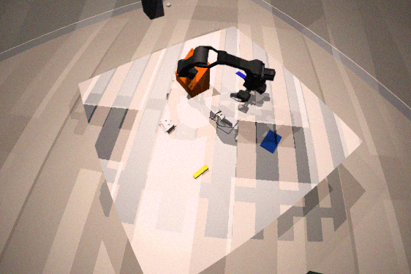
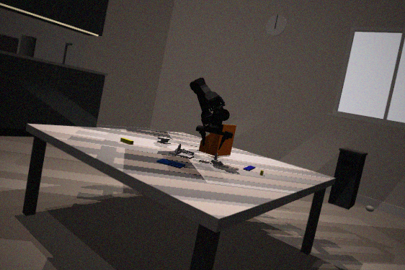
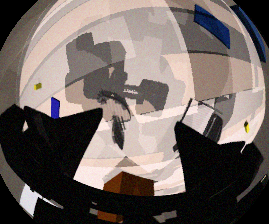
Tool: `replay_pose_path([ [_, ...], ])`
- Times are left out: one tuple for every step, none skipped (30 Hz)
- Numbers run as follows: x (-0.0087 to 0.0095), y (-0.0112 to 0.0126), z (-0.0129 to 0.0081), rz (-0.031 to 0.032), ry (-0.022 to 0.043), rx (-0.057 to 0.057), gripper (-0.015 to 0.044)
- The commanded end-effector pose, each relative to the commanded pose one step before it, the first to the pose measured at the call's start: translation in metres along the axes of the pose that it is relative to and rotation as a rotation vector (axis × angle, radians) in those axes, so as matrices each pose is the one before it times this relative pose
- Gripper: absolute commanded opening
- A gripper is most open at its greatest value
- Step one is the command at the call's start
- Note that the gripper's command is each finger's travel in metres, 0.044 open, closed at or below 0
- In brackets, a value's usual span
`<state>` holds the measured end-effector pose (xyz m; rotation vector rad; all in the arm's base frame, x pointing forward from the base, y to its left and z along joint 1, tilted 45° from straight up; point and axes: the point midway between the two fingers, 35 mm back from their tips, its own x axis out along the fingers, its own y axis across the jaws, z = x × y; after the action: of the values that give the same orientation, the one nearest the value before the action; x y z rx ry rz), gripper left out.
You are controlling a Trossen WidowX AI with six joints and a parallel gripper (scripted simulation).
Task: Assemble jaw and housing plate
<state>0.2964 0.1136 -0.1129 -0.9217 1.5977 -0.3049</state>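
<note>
My gripper [image 2: 213,146] [image 3: 139,119] is open and empty, above the table. Below it a small dark, curved piece, which looks like the loose jaw [image 3: 117,132], lies on the table, among the arm's shadows in the wrist view. The base [image 1: 228,129] [image 3: 191,118] lies to one side of the fingers, with the other jaw [image 1: 223,120] [image 3: 214,126] on it; how well that jaw sits on its pin cannot be told. A small white piece with dark holes, probably the housing plate [image 1: 167,125] [image 2: 163,140], lies apart from the base.
A blue slab [image 1: 270,141] [image 2: 171,163] [image 3: 212,26], a yellow bar [image 1: 200,172] [image 2: 127,141] and a small blue tile [image 1: 240,74] [image 2: 249,168] [image 3: 55,107] lie on the table. A tiny yellow block [image 2: 261,173] [image 3: 38,86] is near the tile. An orange block [image 1: 199,82] [image 2: 227,140] stands by the arm.
</note>
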Motion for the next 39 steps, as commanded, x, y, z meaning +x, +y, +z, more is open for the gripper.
replay_pose_path([
  [0.0,-0.00004,0.0,-0.00023,-0.00003,-0.0001,0.044],
  [0.0,0.0,0.0,0.0,0.0,0.0,0.044],
  [0.0,0.0,0.0,0.0,0.0,0.0,0.044],
  [0.0,0.0,0.0,0.0,0.0,0.0,0.044],
  [0.0,0.0,0.0,0.0,0.0,0.0,0.044],
  [0.0,0.0,0.0,0.0,0.0,0.0,0.044],
  [0.0,0.0,0.0,0.0,0.0,0.0,0.044],
  [0.0,0.0,0.0,0.0,0.0,0.0,0.044],
  [0.0,0.0,0.0,0.0,0.0,0.0,0.044],
  [0.0,0.0,0.0,0.0,0.0,0.0,0.044],
  [0.0,0.0,0.0,0.0,0.0,0.0,0.044],
  [0.0,0.0,0.0,0.0,0.0,0.0,0.044],
  [0.0,0.0,0.0,0.0,0.0,0.0,0.044],
  [0.0,0.0,0.0,0.0,0.0,0.0,0.044],
  [0.0,0.0,0.0,0.0,0.0,0.0,0.044],
  [0.0,0.0,0.0,0.0,0.0,0.0,0.044],
  [0.0,0.0,0.0,0.0,0.0,0.0,0.044],
  [0.0,0.0,0.0,0.0,0.0,0.0,0.044],
  [0.0,0.0,0.0,0.0,0.0,0.0,0.044],
  [0.0,0.0,0.0,0.0,0.0,0.0,0.044],
  [0.0,0.0,0.0,0.0,0.0,0.0,0.044],
  [0.0,0.0,0.0,0.0,0.0,0.0,0.044],
  [0.0,0.0,0.0,0.0,0.0,0.0,0.044],
  [0.0,0.0,0.0,0.0,0.0,0.0,0.044],
  [0.0,0.0,0.0,0.0,0.0,0.0,0.044],
  [0.0,0.0,0.0,0.0,0.0,0.0,0.044],
  [0.0,0.0,0.0,0.0,0.0,0.0,0.0414],
  [0.0,0.0,0.0,0.0,0.0,0.0,0.0387],
  [0.0,0.0,0.0,0.0,0.0,0.0,0.0361],
  [0.0,0.0,0.0,0.0,0.0,0.0,0.0335],
  [0.0,0.0,0.0,0.0,0.0,0.0,0.0309],
  [0.0,0.0,0.0,0.0,0.0,0.0,0.0282],
  [0.0,0.0,0.0,0.0,0.0,0.0,0.0256],
  [0.0,0.0,0.0,0.0,0.0,0.0,0.023],
  [0.0,0.0,0.0,0.0,0.0,0.0,0.0204],
  [0.0,0.0,0.0,0.0,0.0,0.0,0.0177],
  [0.0,0.0,0.0,0.0,0.0,0.0,0.0151],
  [0.0,0.0,0.0,0.0,0.0,0.0,0.0125],
  [0.0,0.0,0.0,0.0,0.0,0.0,0.0099],
])
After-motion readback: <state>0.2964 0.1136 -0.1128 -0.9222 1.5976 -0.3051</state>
